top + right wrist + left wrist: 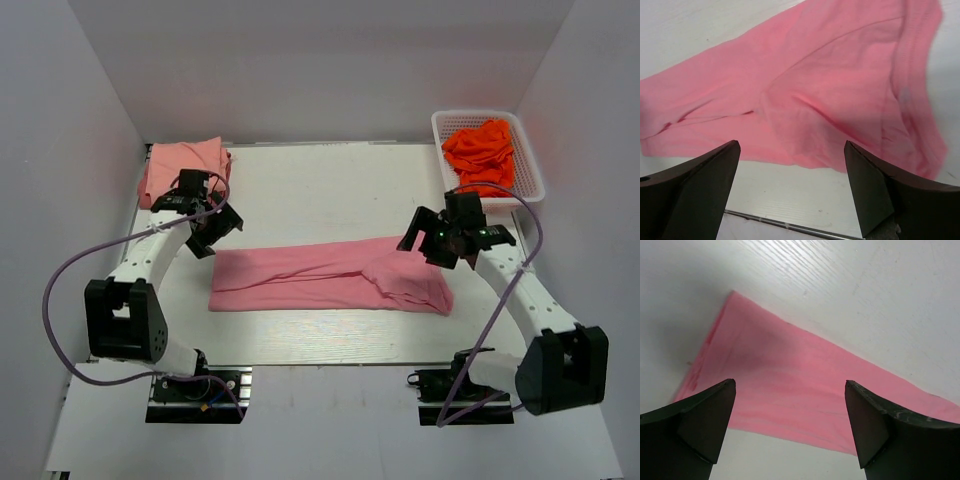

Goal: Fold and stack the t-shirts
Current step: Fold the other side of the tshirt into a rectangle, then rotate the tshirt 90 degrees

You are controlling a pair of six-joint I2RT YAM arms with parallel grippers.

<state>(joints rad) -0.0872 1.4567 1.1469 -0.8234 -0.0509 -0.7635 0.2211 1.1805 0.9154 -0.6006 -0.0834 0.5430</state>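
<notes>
A rose pink t-shirt [320,277] lies folded into a long strip across the middle of the table, its right end bunched with a sleeve on top. It shows in the left wrist view [790,385] and the right wrist view [830,95]. A paler salmon pink t-shirt [185,166] lies folded at the back left corner. My left gripper [215,232] is open and empty above the strip's left end. My right gripper [428,240] is open and empty above the strip's right end.
A white basket [530,165] at the back right holds orange cloth [482,150]. White walls close in the table on three sides. The table's near edge [790,227] shows in the right wrist view.
</notes>
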